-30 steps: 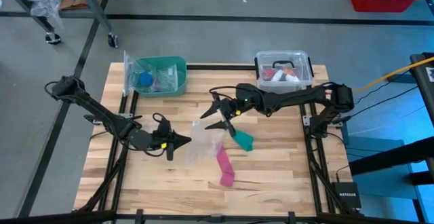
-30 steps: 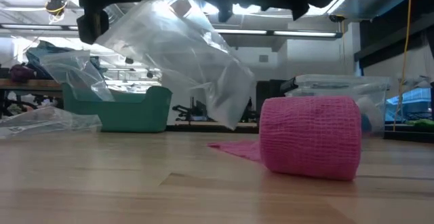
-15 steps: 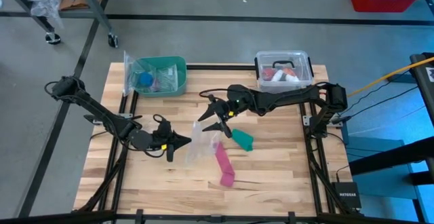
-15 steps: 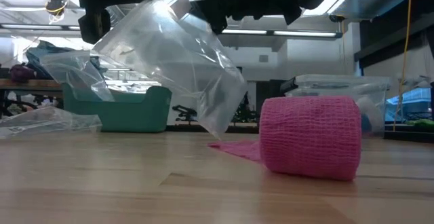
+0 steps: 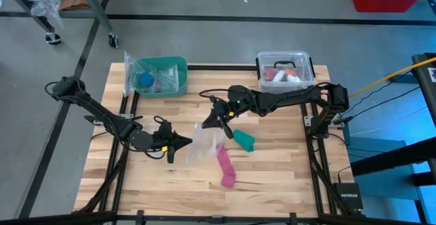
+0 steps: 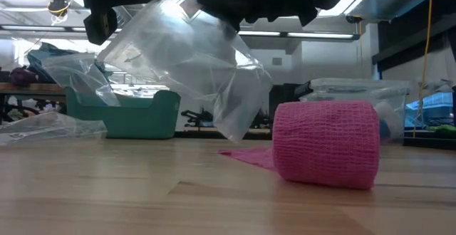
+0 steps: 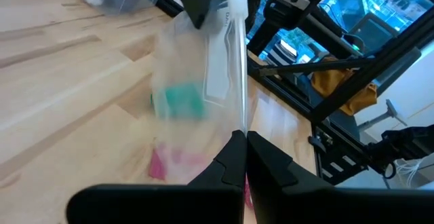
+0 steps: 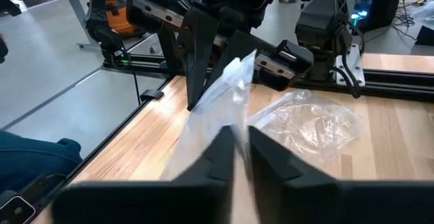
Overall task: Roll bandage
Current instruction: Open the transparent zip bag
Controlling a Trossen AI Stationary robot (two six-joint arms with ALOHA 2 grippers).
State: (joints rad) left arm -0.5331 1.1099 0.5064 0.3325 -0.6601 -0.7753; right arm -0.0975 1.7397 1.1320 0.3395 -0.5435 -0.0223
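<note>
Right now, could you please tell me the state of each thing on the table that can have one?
Left gripper: shut on the clear plastic bag.
Right gripper: shut on the bag's other edge.
Clear plastic bag: held up between both grippers.
Teal bandage: lying on the table, not held.
Pink bandage: partly rolled, tail loose on the table.
Clear lidded box: closed.
Green bin: open-topped, holding items.

bag [image 5: 203, 143] between pincers | bandage [image 5: 243, 141] right of bag | bin [image 5: 161, 76] behind
</note>
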